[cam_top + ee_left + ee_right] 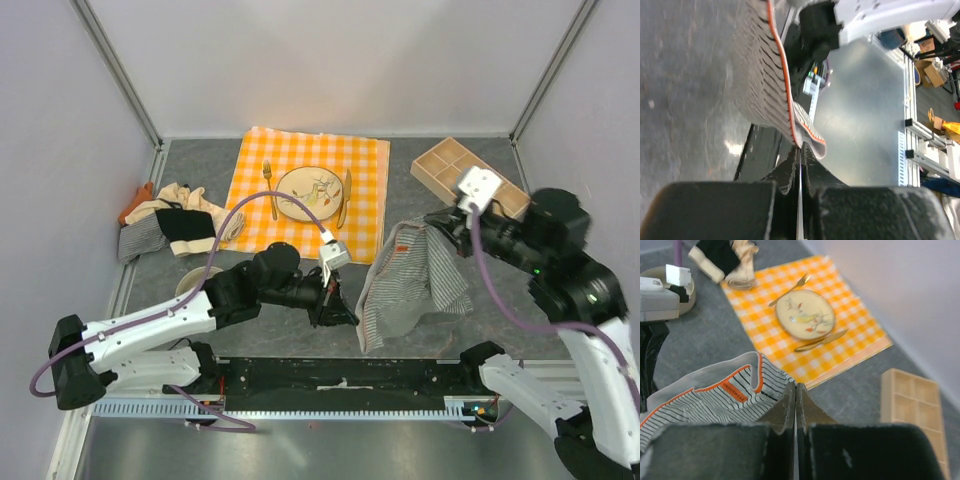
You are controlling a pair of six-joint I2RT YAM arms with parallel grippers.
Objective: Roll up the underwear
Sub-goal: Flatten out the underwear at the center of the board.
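Black fingers point(790, 172) fill the bottom of the left wrist view, pressed together with only a thin seam between them. The orange-trimmed hem of the striped underwear point(760, 75) is pinched at their tips. The right wrist view shows the same: the right gripper point(795, 387) is clamped tight on the garment's waistband edge, and the striped underwear point(705, 395) spreads away to its left, with an orange label reading UNDERWEAR.

From above, the left arm reaches from its base at the lower left, low across the table toward the middle. Its wrist is turned so the left gripper point(338, 306) points right, at the garment's lower left edge. The right arm rises along the right side, folds at the elbow and reaches back left, so the right gripper point(445, 225) sits higher at the cloth's upper right corner. The striped underwear point(410, 285) hangs stretched between the 2 grippers, right of centre and in front of the checked tablecloth point(255, 160).

The other underwear point(170, 225) lies heaped at the left edge of the table, well apart from both grippers. It holds an orange piece point(135, 203), cream ones point(185, 195), a black one with a cream band point(185, 225) and a striped one point(140, 240).

On the tablecloth are 1 plate point(285, 205), a fork point(268, 185) and a knife point(345, 197). A wooden compartment tray point(440, 160) sits at the far right.
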